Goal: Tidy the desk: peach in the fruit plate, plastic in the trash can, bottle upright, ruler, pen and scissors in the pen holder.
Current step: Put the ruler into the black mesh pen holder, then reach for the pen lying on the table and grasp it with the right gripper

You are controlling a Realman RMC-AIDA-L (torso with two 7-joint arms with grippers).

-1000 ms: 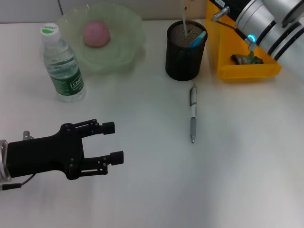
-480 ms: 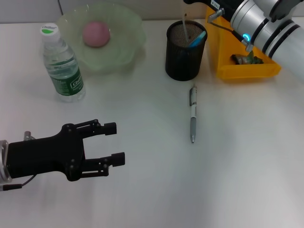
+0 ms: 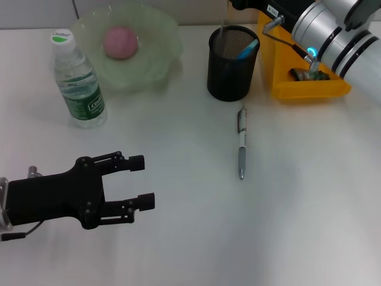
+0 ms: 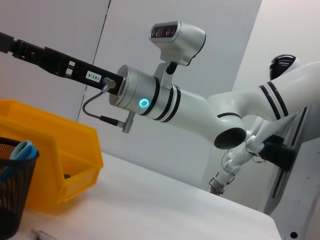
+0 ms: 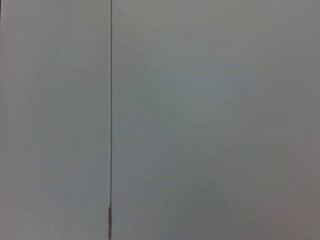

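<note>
Lying pen point(image 3: 241, 144) on desk point(image 3: 309, 190), left gripper point(image 3: 140, 180) jaws wide, right jaws unseen.

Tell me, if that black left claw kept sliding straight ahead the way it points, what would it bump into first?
Probably nothing in view; the left claw points level above the bare tabletop, too high to touch the pen lying on the desk.

We see the pink peach point(image 3: 121, 42) in the green fruit plate point(image 3: 161, 56), the bottle point(image 3: 78, 80) upright beside it, blue-handled scissors point(image 3: 247, 49) in the black mesh pen holder point(image 3: 231, 74), the pen point(image 3: 241, 143) flat on the desk point(image 3: 297, 196), and the yellow trash can point(image 3: 286, 88) beside the holder.
</note>
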